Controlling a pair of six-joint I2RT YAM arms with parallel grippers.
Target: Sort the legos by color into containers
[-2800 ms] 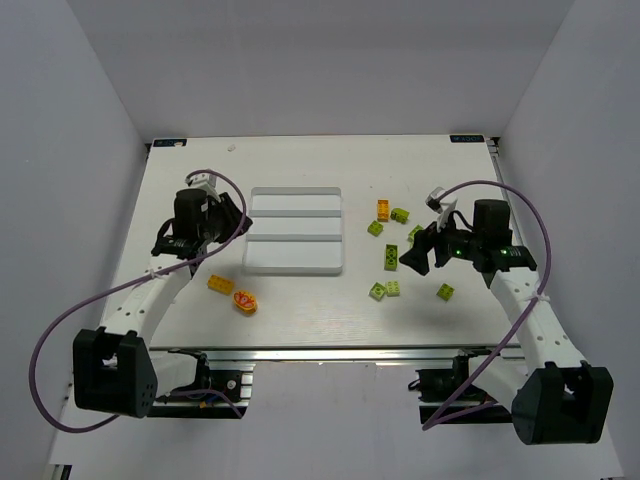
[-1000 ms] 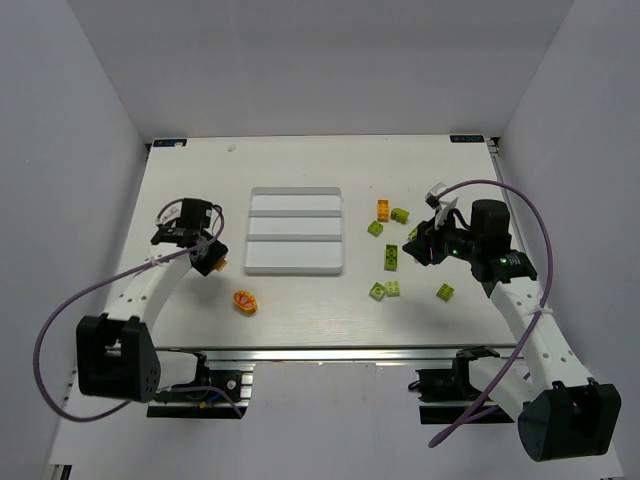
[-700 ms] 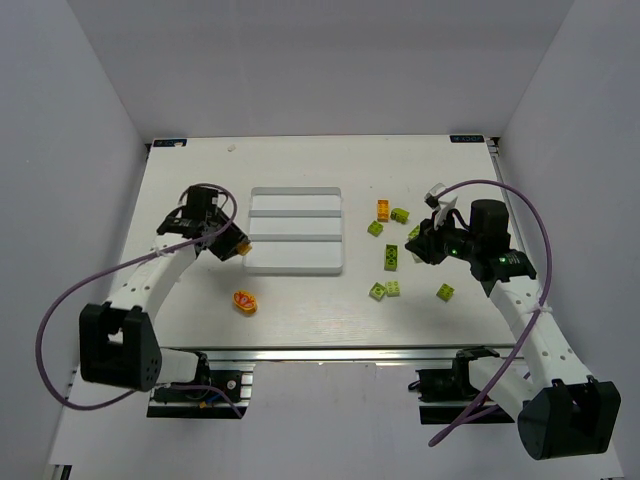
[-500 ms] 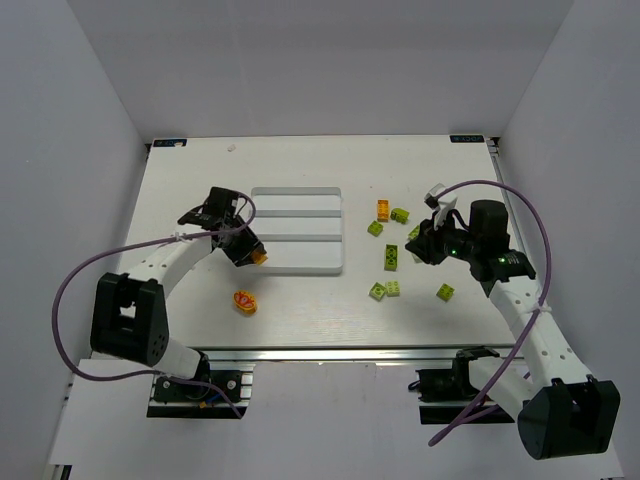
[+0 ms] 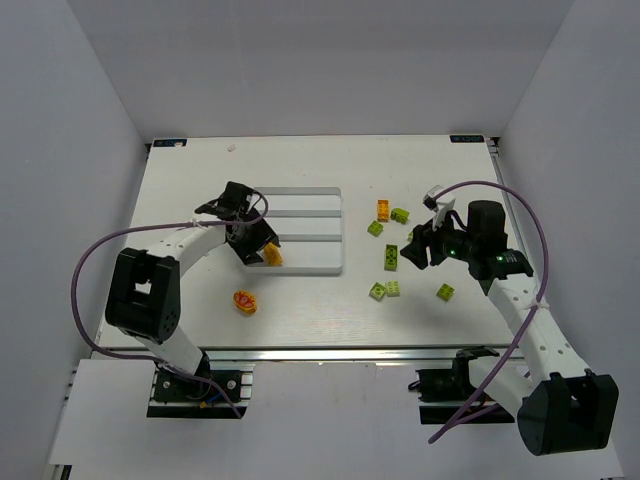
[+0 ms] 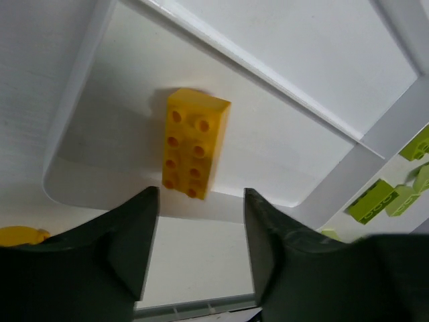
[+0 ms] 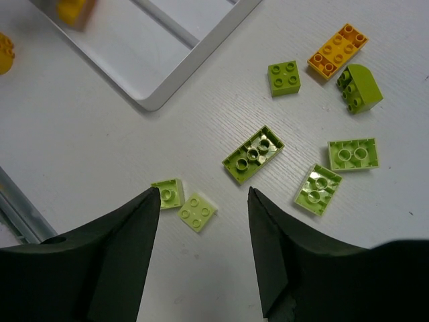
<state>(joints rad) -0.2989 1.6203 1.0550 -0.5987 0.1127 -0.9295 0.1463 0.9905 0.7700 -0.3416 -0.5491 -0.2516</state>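
Our left end effector [image 6: 200, 198] hangs released over the nearest compartment [image 6: 281, 154] of the tray [image 5: 297, 192], where the yellow brick [image 6: 193, 144] lies free just beyond its fingertips, long axis pointing away. The green legos [image 7: 253, 154] lie scattered on the desk [image 7: 100, 154] right of the tray, beneath our right end effector [image 7: 203, 193], released and empty. That arm is nearer, and most bricks have room around them.

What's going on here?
Two arms are sorting bricks by colour into a white tray. The left gripper is open over the tray's near compartment, where a yellow brick lies free. The right gripper is open and empty above the loose green bricks beside the tray. One orange brick sits among them.
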